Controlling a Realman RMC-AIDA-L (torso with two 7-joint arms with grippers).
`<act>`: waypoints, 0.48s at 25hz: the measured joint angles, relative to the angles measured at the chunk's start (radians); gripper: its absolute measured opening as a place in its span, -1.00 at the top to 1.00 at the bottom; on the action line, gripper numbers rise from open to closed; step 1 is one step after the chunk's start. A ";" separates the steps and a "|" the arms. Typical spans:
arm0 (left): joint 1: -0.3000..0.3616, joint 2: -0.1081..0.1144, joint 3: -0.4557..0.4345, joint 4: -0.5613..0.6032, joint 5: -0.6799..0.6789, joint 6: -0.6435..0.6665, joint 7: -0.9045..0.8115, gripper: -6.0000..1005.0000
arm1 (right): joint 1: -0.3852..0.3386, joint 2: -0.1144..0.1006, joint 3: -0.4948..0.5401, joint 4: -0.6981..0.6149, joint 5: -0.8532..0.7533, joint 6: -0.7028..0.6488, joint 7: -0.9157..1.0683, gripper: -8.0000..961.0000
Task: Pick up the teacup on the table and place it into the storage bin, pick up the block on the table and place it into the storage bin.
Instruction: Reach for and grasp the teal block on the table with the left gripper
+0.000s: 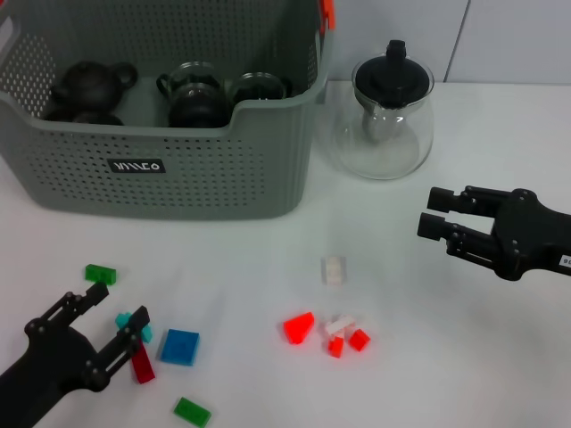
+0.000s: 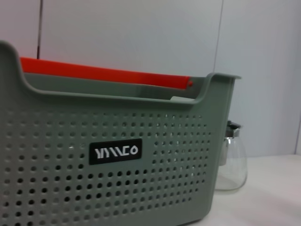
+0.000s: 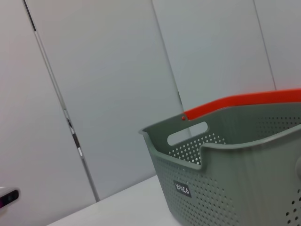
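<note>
Looking down from the head camera, the bin (image 1: 169,169) sits at the table's far left, with dark teapots (image 1: 89,89) and glass cups (image 1: 192,94) already inside. A clear glass pot (image 1: 385,116) stands just beside its right wall. Loose blocks lie toward the near edge: a green one (image 1: 100,274), a blue one (image 1: 179,346), another green (image 1: 192,411), a pale one (image 1: 333,269) mid-table, and a red cluster (image 1: 326,332). No teacup shows on the bare table, so that half looks done. The left gripper (image 1: 98,334) hovers at the near left corner, jaws spread, just beside a teal block (image 1: 134,323) and a dark red block (image 1: 143,364), likely lining up a pick. The right gripper (image 1: 433,225) hangs by the right edge, jaws apart and empty, apparently idle.

From the left wrist, only the bin's perforated front, black label (image 2: 115,151) and orange rim (image 2: 103,74) show, plus the glass pot beyond.

From the right wrist, the bin's corner and orange rim appear against a wall.
</note>
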 joint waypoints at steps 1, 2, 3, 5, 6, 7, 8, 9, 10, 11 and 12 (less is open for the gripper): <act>0.002 0.000 0.000 -0.004 0.001 0.003 0.003 -0.33 | 0.000 0.000 0.001 0.000 0.000 0.000 0.000 0.00; 0.002 0.000 0.000 -0.004 0.001 0.006 0.002 -0.33 | 0.001 0.000 0.002 0.000 0.000 0.000 -0.001 0.00; 0.004 0.000 0.000 -0.005 0.001 0.010 0.000 -0.33 | 0.001 0.000 0.003 0.000 0.000 0.000 -0.001 0.00; 0.011 -0.002 -0.001 -0.009 0.001 0.013 0.000 -0.33 | 0.002 0.000 0.003 0.001 0.000 0.000 -0.001 0.00; 0.014 -0.003 -0.001 -0.013 -0.001 0.013 0.003 -0.33 | 0.002 -0.001 0.004 0.001 0.000 0.002 -0.002 0.00; 0.018 -0.004 -0.001 -0.019 -0.002 0.013 0.009 -0.33 | 0.002 -0.001 0.004 0.001 0.000 0.004 -0.002 0.00; 0.021 -0.004 -0.001 -0.024 -0.003 0.012 0.018 -0.33 | 0.002 -0.001 0.004 0.004 0.000 0.009 -0.001 0.00; 0.022 -0.004 -0.001 -0.029 -0.003 0.008 0.026 -0.34 | 0.003 0.000 0.004 0.005 0.000 0.014 -0.001 0.00; 0.022 -0.004 -0.001 -0.036 -0.002 0.002 0.039 -0.34 | 0.004 0.000 0.004 0.007 0.000 0.017 -0.001 0.00; 0.023 -0.004 -0.001 -0.043 -0.001 -0.005 0.051 -0.34 | 0.005 0.000 0.003 0.008 0.000 0.020 -0.001 0.00; 0.023 -0.004 -0.003 -0.056 -0.001 -0.019 0.071 -0.34 | 0.007 0.000 0.001 0.010 0.000 0.021 -0.001 0.00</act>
